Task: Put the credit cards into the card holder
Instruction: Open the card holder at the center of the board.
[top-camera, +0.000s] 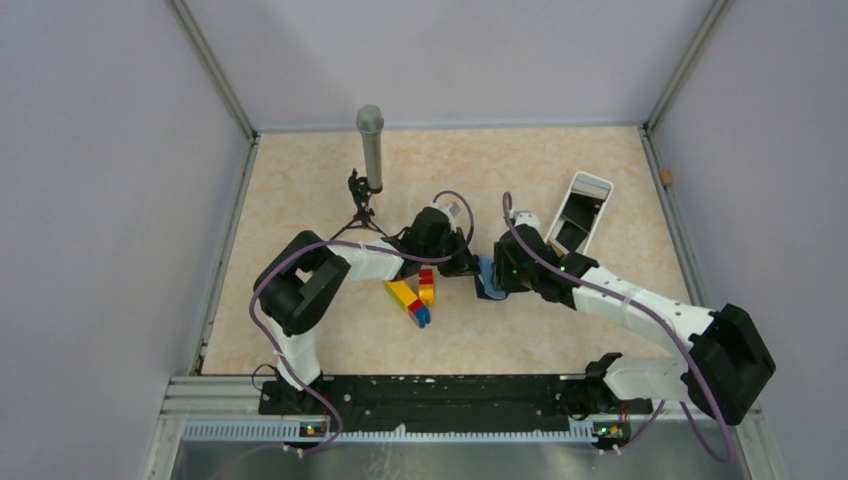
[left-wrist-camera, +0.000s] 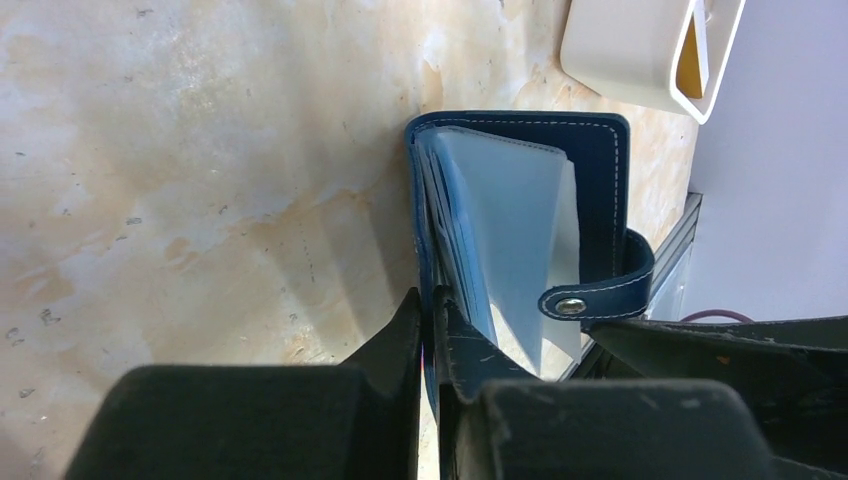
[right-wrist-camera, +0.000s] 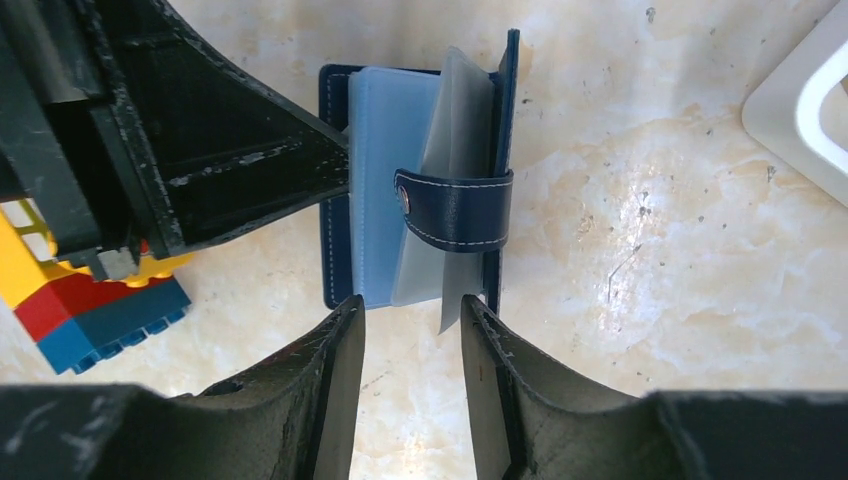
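Two hands meet at the card holder (right-wrist-camera: 385, 150), half open on the desk (right-wrist-camera: 650, 250) between them. The left hand (left-wrist-camera: 428, 310) pinches its navy cover tight. The right hand (right-wrist-camera: 410, 320) has its fingers (right-wrist-camera: 335, 380) apart, holding nothing; the pale slots (right-wrist-camera: 380, 220) lie straight ahead, just past its tips.

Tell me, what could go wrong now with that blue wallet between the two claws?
1. The left gripper pinches only a thin edge of the card holder cover; it might slip free.
2. The right gripper is open by the loose clear sleeves and the strap; closing could crumple or snag them.
3. The toy bricks lie close beside the left gripper and might get knocked.
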